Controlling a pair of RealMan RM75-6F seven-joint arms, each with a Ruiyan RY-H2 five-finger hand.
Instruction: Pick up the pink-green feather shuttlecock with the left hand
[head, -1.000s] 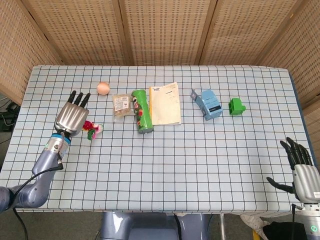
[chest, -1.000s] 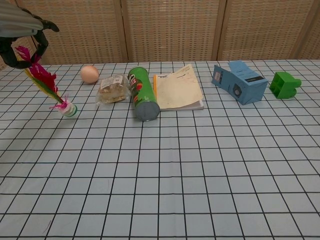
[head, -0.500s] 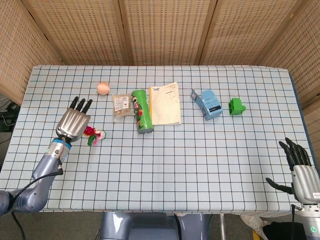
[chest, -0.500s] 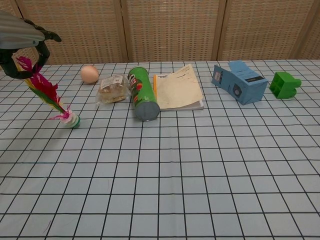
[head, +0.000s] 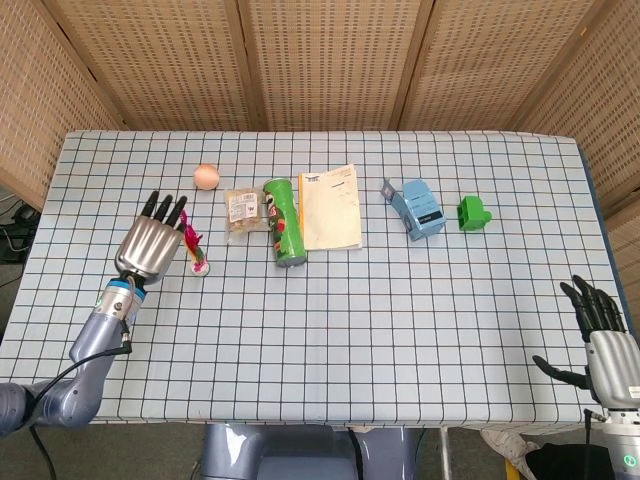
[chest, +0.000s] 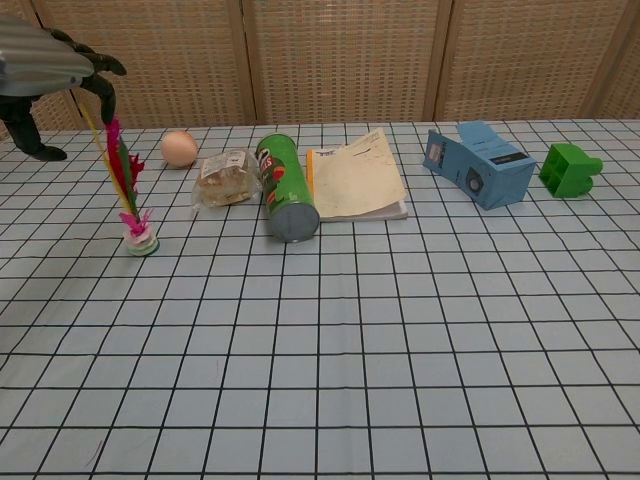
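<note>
The pink-green feather shuttlecock (head: 194, 248) (chest: 122, 180) stands upright on its white-green base at the table's left side. My left hand (head: 150, 248) (chest: 45, 65) hovers just left of and above its feather tips. Its fingers (chest: 100, 78) are spread over the feathers and the thumb is held well apart to the left. Nothing is clasped between them; whether a fingertip brushes the top yellow feather I cannot tell. My right hand (head: 605, 345) hangs off the table's front right corner, fingers apart and empty. It is absent from the chest view.
Right of the shuttlecock lie an orange ball (head: 206, 176), a snack packet (head: 241, 208), a green chips can (head: 285, 222) on its side and a booklet (head: 331, 207). Further right are a blue box (head: 415, 208) and a green block (head: 473, 212).
The shuttlecock went from leaning left, feathers in my left hand, to standing upright on its base. The hand's thumb and fingers have parted from the feathers.
</note>
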